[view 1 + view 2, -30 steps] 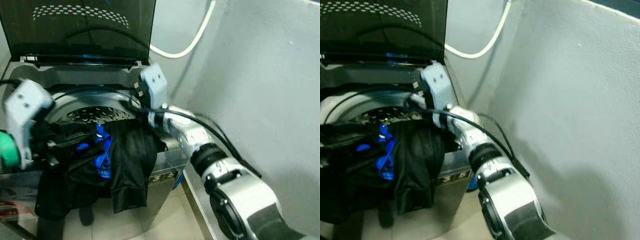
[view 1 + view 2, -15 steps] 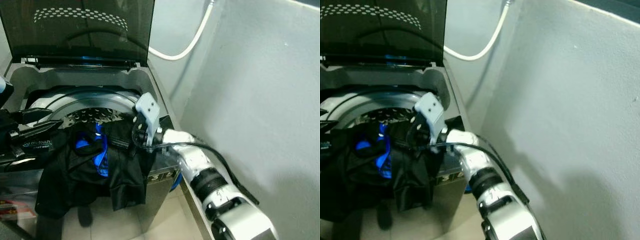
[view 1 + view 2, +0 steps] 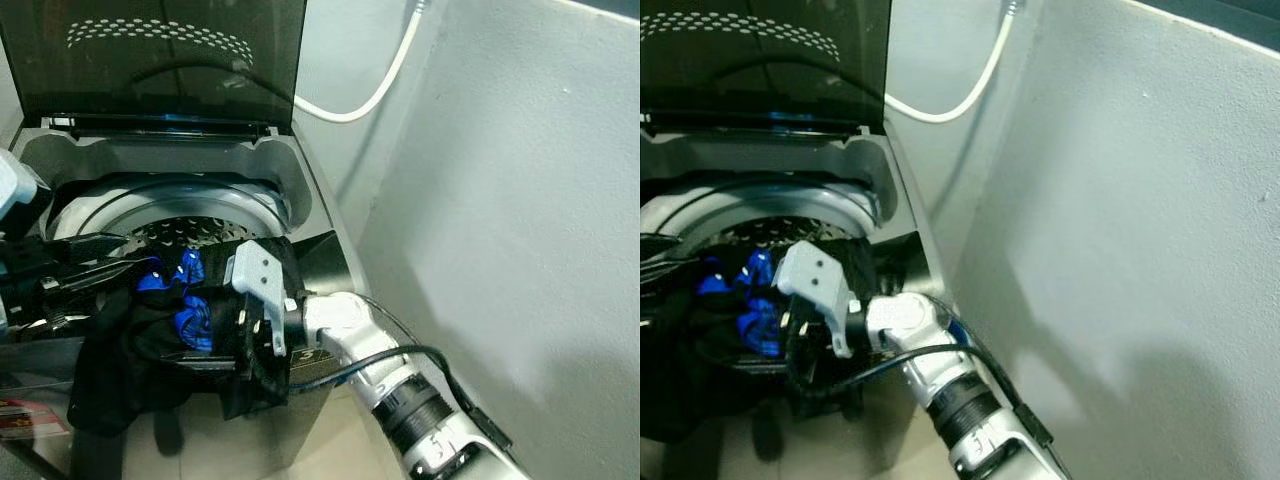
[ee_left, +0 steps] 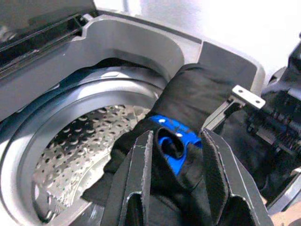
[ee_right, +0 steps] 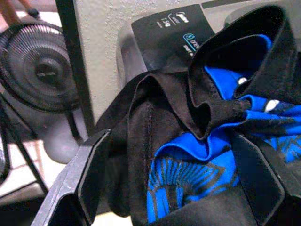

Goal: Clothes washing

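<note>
Soft, even light falls on the grey wall [image 3: 520, 230] at my right, where my arm throws a faint shadow low down. The raised lid [image 3: 160, 60] stays dark (a dotted glare near its top). My head views are slightly soft; both wrist views look sharper and brighter.

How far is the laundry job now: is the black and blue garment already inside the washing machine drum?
Done: the lid stands open and the perforated drum is exposed. In hand: the black and blue garment lies over the washer's front rim, part hanging outside; the left end effector and right end effector are each open around its folds. Left: gather the hanging part, push it all into the drum and close the lid.
</note>
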### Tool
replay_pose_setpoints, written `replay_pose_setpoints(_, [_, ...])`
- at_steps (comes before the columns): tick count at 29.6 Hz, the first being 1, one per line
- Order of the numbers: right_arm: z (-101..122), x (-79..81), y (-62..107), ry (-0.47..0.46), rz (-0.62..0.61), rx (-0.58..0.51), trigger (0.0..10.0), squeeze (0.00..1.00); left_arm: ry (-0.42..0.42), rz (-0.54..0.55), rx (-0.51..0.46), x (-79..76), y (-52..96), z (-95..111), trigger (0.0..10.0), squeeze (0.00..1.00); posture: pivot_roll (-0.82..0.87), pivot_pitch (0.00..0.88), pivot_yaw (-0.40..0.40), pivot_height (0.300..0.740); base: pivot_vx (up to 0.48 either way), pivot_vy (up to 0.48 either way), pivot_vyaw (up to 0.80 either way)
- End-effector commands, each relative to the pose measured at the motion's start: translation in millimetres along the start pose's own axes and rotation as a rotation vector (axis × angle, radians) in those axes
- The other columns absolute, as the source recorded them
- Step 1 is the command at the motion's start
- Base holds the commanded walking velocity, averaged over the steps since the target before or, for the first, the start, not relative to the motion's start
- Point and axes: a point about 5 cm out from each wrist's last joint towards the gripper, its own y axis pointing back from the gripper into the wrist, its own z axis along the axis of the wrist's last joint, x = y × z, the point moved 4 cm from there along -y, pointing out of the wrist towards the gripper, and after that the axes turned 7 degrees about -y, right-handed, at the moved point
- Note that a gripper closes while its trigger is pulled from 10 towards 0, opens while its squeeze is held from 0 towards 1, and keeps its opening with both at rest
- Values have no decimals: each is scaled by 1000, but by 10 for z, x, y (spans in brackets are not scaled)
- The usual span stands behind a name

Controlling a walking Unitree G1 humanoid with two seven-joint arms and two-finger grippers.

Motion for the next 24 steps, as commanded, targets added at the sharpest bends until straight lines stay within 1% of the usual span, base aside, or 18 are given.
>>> replay_pose_setpoints(1, [-99,36,-40,51,-30,48,10000,0,1,-37,-10,-72,-32,23,10000,0,66,89,-122,740,0,0,0])
replay_pose_setpoints(2, [-121,30,-69,109,-62,72,10000,0,2,-37,-9,-77,-36,19,10000,0,66,89,-124,740,0,0,0])
replay_pose_setpoints(4, [-121,30,-69,109,-62,72,10000,0,2,-37,-9,-77,-36,19,10000,0,66,89,-124,740,0,0,0])
replay_pose_setpoints(6, [-140,51,-124,172,-95,89,10000,0,3,-38,-5,-87,-40,9,10000,0,70,90,-128,740,0,0,0])
replay_pose_setpoints(11, [-115,83,-160,190,-101,82,10000,0,2,-32,0,-92,-29,5,10000,0,70,90,-131,740,0,0,0])
replay_pose_setpoints(12, [-114,87,-163,197,-99,82,2824,0,2,-31,1,-93,-30,3,10000,0,67,89,-132,740,0,0,0])
replay_pose_setpoints(15, [-115,88,-163,201,-98,83,2824,0,2,-30,2,-94,-31,1,10000,0,67,90,-132,740,0,0,0])
replay_pose_setpoints(16, [-118,88,-164,205,-99,83,0,0,3,-30,3,-96,-35,-2,10000,0,65,89,-131,740,0,0,0])
replay_pose_setpoints(24, [-127,65,-158,225,-117,87,0,0,3,-31,6,-104,-52,-12,10000,0,61,90,-129,740,0,0,0])
